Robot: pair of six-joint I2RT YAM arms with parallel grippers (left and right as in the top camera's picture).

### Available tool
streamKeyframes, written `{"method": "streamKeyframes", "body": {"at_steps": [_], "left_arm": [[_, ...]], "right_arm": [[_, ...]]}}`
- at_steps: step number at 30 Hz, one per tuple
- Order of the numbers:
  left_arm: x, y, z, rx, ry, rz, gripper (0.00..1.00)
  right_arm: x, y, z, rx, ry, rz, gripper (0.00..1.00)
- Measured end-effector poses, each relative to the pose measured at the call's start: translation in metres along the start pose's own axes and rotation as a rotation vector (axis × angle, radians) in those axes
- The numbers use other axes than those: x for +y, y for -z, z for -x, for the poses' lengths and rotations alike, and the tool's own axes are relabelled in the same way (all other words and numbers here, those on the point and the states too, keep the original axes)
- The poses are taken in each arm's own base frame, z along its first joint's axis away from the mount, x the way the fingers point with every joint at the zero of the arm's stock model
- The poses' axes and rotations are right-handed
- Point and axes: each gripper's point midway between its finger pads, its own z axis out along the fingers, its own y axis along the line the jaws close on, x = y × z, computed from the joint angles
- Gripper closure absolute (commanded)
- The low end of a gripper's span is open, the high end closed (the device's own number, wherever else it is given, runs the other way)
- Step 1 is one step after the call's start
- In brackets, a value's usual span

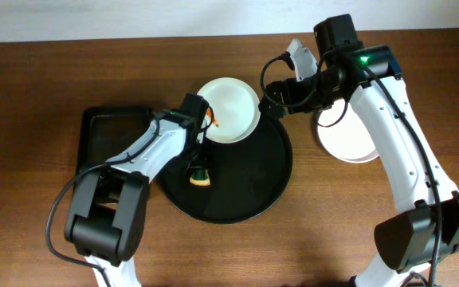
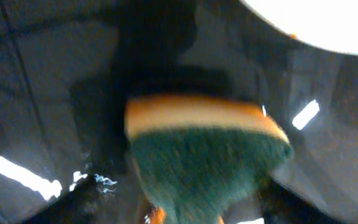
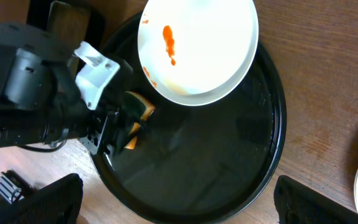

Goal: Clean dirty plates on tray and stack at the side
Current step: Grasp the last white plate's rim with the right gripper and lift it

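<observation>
Smeared plate [image 1: 228, 108] lies 1 o'clock of left end effector [image 1: 198, 165], grip on sponge [image 1: 200, 178] indeterminate; right end effector [image 1: 271, 86] spread.

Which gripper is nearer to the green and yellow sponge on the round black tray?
Left. The left gripper is right at the sponge on the tray. The right gripper hangs open at the tray's far rim, beside the smeared plate, well apart from the sponge.

White plate [image 1: 229, 108] atop rim of black tray [image 1: 249, 195]
</observation>
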Motion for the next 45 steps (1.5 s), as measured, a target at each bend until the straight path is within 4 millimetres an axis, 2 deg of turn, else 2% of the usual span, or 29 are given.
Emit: {"method": "streamKeyframes", "body": {"at_steps": [1,5,7,8,9,11,12,13,17,19,20,22,24,25,28,29,31,33,36,38,40,42,45], "left_arm": [[0.001,0.000,0.001,-0.013,0.002,0.005,1.00],[0.001,0.000,-0.002,-0.015,-0.001,0.005,1.00],[0.001,0.012,-0.014,0.016,0.002,0.011,1.00],[0.000,0.023,-0.014,0.000,0.001,0.004,1.00],[-0.004,0.044,-0.010,-0.046,-0.006,-0.013,1.00],[-0.014,0.104,0.002,-0.193,-0.019,-0.058,1.00],[-0.016,0.120,0.003,-0.230,-0.024,-0.075,1.00],[-0.018,0.125,0.002,-0.230,-0.032,-0.098,1.00],[-0.008,0.119,-0.004,-0.144,0.016,-0.194,1.00],[-0.004,0.118,-0.022,-0.061,0.039,-0.219,1.00],[0.003,0.116,-0.020,-0.076,0.034,-0.164,1.00],[0.018,0.114,-0.015,-0.110,0.028,-0.043,1.00],[0.024,0.115,-0.012,-0.127,0.029,-0.009,1.00],[0.025,0.115,-0.008,-0.145,0.029,-0.001,1.00],[0.028,0.116,-0.004,-0.163,0.029,0.016,1.00],[0.028,0.116,-0.004,-0.164,0.029,0.017,1.00],[0.029,0.116,-0.004,-0.164,0.029,0.020,1.00],[0.029,0.116,-0.004,-0.163,0.029,0.022,1.00],[0.030,0.116,-0.004,-0.162,0.030,0.025,1.00],[0.029,0.116,-0.004,-0.162,0.027,0.024,1.00],[0.029,0.116,-0.004,-0.162,0.027,0.025,1.00],[0.029,0.116,-0.004,-0.162,0.027,0.025,1.00],[0.029,0.116,-0.004,-0.162,0.027,0.025,1.00]], "right_arm": [[0.000,0.000,0.000,0.000,0.001,0.000,0.01],[0.000,0.000,-0.003,0.011,0.017,0.000,0.01],[0.000,0.000,-0.003,0.014,0.018,0.000,0.03],[0.000,0.000,-0.003,0.013,0.020,0.000,0.17],[0.000,0.000,-0.003,0.013,0.021,0.000,0.22],[0.000,0.000,-0.004,0.014,0.014,-0.002,0.21],[-0.004,0.000,-0.004,0.015,-0.001,-0.021,0.21],[-0.006,0.000,-0.004,0.016,-0.011,-0.037,0.21],[-0.004,-0.004,-0.007,0.028,0.005,-0.089,0.20],[0.001,-0.009,-0.008,0.035,0.033,-0.122,0.18],[0.001,-0.010,-0.003,0.016,0.038,-0.146,0.19],[0.001,-0.012,0.005,-0.021,0.038,-0.190,0.27],[0.001,-0.015,0.011,-0.046,0.047,-0.221,0.26],[0.000,-0.018,0.015,-0.070,0.046,-0.249,0.20],[-0.012,-0.050,0.033,-0.158,0.066,-0.280,0.18],[-0.021,-0.072,0.033,-0.149,0.094,-0.283,0.16],[-0.035,-0.100,0.036,-0.137,0.137,-0.276,0.11],[-0.049,-0.126,0.053,-0.180,0.199,-0.269,0.06],[-0.066,-0.135,0.076,-0.259,0.270,-0.274,0.04],[-0.069,-0.139,0.085,-0.290,0.324,-0.234,0.03],[-0.072,-0.155,0.082,-0.275,0.363,-0.167,0.08],[-0.075,-0.172,0.072,-0.242,0.369,-0.093,0.17],[-0.077,-0.180,0.063,-0.226,0.371,0.014,0.19]]}}
